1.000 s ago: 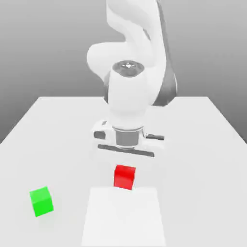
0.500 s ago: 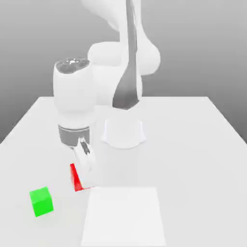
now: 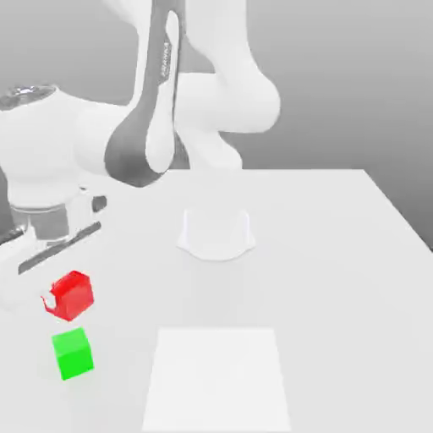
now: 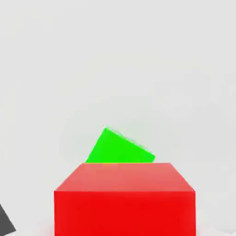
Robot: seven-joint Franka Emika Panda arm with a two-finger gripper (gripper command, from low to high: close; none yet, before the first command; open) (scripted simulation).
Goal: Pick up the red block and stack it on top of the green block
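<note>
White tabletop (image 3: 338,254) is stretching under the arm in the exterior view. Gripper (image 3: 59,298) is clamping the red block (image 3: 73,295) in the air, hanging just above the green block (image 3: 73,353), which is sitting at its six o'clock.

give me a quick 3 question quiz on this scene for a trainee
1. True or false: the red block already rests on the green block.
2. What does the pincer carry? A) the red block B) the green block C) nothing
3. Fill in: in the exterior view the green block sits on the table just ____ the red block.

Key: 1 false, it hangs above, apart from it; 2 A; 3 below.
</note>
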